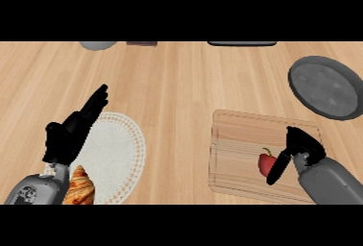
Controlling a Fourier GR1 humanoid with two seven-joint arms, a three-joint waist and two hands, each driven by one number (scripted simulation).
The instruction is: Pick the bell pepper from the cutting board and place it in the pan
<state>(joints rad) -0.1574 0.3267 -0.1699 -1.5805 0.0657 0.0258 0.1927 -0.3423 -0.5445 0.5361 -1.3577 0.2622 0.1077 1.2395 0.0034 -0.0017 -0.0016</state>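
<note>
A red bell pepper (265,164) lies on a wooden cutting board (237,144) at four o'clock on a pale wood counter (177,86). The right hand (301,144) sits just beside the pepper, at its three o'clock; whether it grips the pepper cannot be told. A dark grey pan (326,86) rests at two o'clock, apart from the board. At eight o'clock the left hand (71,134) rests open, fingers straight, over a white placemat (117,144) holding a croissant (80,187).

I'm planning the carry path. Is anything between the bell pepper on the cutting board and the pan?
Yes, the right hand is partly in the way. Otherwise only bare cutting board and counter lie between the bell pepper and the pan; the right hand sits beside the pepper.
</note>
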